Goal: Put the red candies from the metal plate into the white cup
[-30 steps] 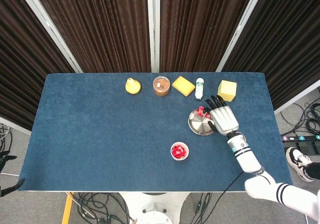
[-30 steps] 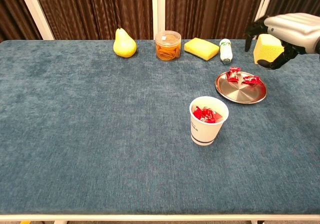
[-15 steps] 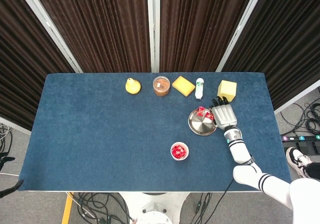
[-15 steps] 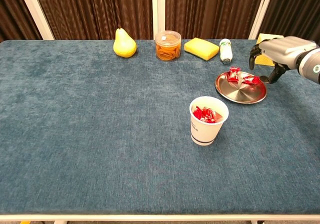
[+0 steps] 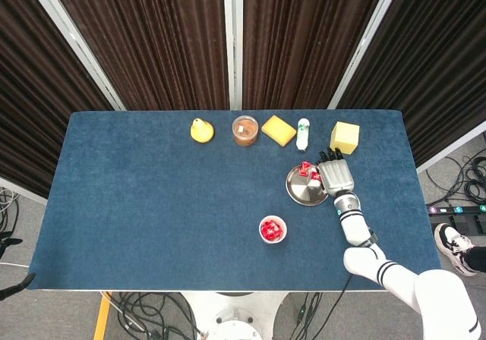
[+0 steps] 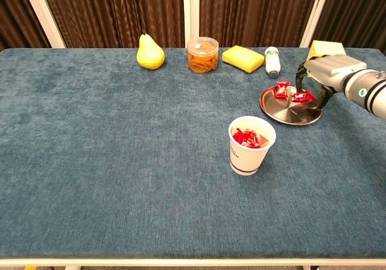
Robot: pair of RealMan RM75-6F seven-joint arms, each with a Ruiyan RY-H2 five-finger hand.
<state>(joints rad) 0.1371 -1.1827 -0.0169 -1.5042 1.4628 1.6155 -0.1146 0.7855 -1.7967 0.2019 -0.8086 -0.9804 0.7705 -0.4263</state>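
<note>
Red candies: we see two [image 6: 281,90] [image 6: 303,96] on the far side of the plate, and more [image 6: 246,138] already in the cup.
Plate: metal [image 6: 283,111], on the right of the blue table [image 6: 120,137]; in the head view it [image 5: 302,192] lies just left of our right hand.
Cup: white [image 6: 250,146], near and left of the plate, standing apart from it; from above [image 5: 272,229] its red filling shows.
Right hand: our right hand [image 6: 318,77] hangs over the plate's right rim, palm down, fingers [image 6: 300,79] apart and curved down toward the candies. The right candy lies between the fingertips; we cannot tell whether they touch it, and nothing is visibly gripped. From the head view the hand [image 5: 336,174] covers the plate's right edge.
Left hand: the head view shows its fingers at the left edge.
Far row: from left to right, a pear [image 6: 149,52], a clear jar [image 6: 202,54] with orange contents, a yellow sponge [image 6: 243,58], a small bottle [image 6: 272,61] lying down and a yellow block [image 6: 326,48] just beyond our hand.
</note>
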